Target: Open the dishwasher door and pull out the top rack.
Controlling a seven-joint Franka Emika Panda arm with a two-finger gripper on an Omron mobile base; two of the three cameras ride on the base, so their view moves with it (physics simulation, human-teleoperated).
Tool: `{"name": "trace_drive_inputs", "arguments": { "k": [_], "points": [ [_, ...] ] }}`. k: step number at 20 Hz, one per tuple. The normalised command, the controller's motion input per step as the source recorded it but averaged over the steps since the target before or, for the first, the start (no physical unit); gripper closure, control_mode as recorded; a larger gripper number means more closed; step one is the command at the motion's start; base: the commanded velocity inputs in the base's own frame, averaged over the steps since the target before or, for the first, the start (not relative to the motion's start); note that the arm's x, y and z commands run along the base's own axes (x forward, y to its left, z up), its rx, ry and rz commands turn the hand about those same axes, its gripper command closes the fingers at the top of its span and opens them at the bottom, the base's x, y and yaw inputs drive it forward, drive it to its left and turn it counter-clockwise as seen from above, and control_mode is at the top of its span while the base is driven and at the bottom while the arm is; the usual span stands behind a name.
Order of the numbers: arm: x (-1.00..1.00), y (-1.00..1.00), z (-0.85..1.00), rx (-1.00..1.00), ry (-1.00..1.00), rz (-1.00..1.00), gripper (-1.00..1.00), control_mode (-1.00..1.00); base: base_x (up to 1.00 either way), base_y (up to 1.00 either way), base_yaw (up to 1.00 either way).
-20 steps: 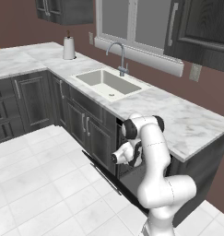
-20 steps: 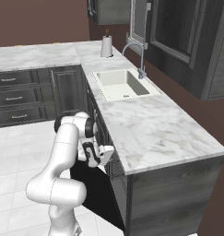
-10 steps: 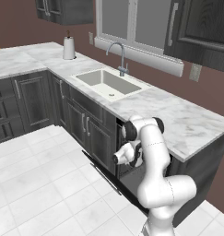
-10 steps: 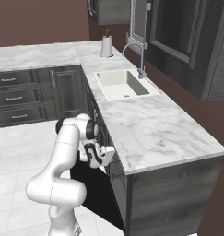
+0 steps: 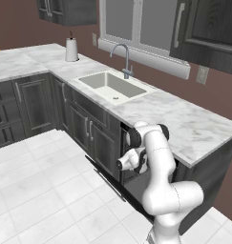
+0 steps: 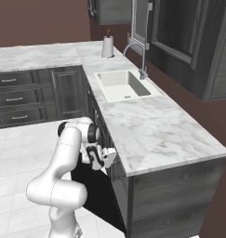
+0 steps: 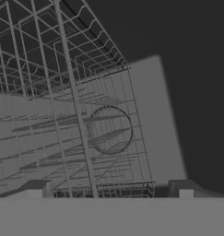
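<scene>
Black and flat, the dishwasher door (image 5: 118, 186) lies swung down below the gripper (image 6: 105, 158), its silver handle (image 5: 107, 179) at the outer edge toward the white tile floor (image 5: 46, 190). Gripper jaws stand spread wide, grasping nothing, at the mouth of the cavity under the marble counter (image 6: 151, 135). Just ahead of the fingertips (image 7: 38, 188) the top rack (image 7: 62, 115) spreads its grey wire grid, its front edge close. No readable writing shows.

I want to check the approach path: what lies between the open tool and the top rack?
Nothing lies between them. In the hand view, the tool is open and faces the top rack directly, with its wire grid just ahead of the fingertips.
</scene>
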Motion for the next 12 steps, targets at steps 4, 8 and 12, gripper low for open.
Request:
{"name": "trace_drive_inputs", "arguments": {
  "k": [4, 8, 12],
  "points": [
    [0.19, -0.12, -0.14, 0.00, 0.07, 0.00, -1.00, -1.00, 0.00, 0.00, 0.00],
    [0.21, -0.15, -0.12, 0.00, 0.08, 0.00, -1.00, -1.00, 0.00, 0.00, 0.00],
    [0.23, -0.14, -0.12, 0.00, 0.09, 0.00, -1.00, -1.00, 0.00, 0.00, 0.00]
  ]
}}
